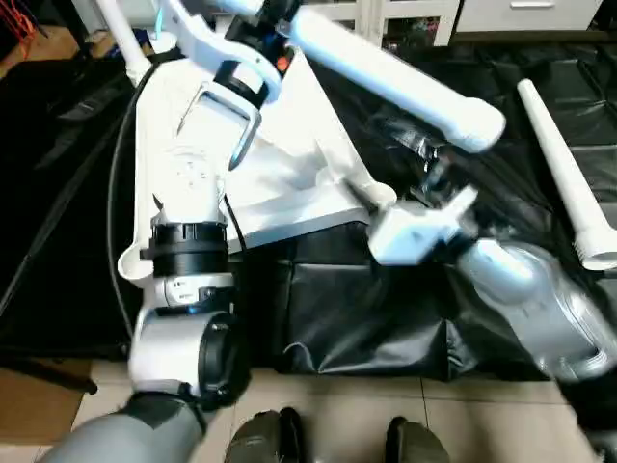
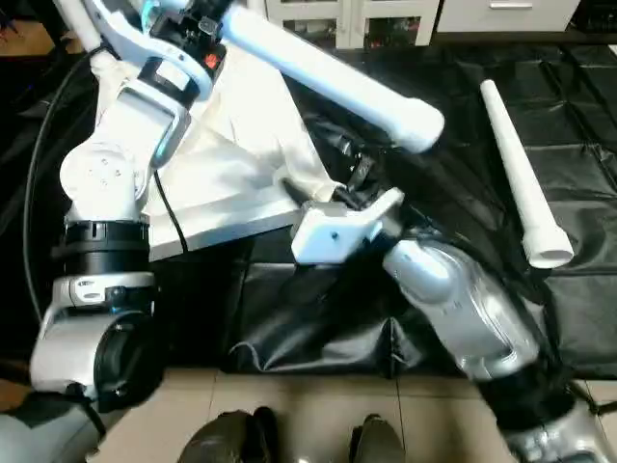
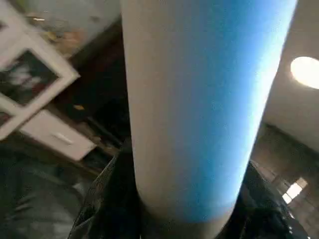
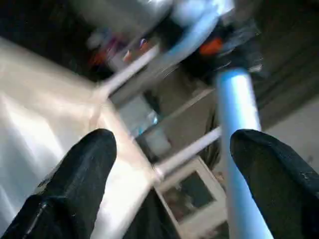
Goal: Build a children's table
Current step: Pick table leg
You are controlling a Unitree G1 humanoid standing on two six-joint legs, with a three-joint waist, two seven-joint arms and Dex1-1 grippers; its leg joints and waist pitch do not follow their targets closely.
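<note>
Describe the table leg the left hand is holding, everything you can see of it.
The leg is a long, smooth white tube, plastic by its look, widening toward a rounded free end. It slants in the air above the tabletop and the black sheet. The left hand clamps it near the narrower end; nothing else touches it.

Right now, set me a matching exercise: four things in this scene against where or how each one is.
Things:
1. left claw
2. right claw
3. loose leg
4. table top

States:
A. lying alone on the black sheet
B. fingers spread, nothing between them
C. closed around a white leg
D. tilted, one corner by the right claw

Pairs: 1-C, 2-B, 3-A, 4-D
</note>
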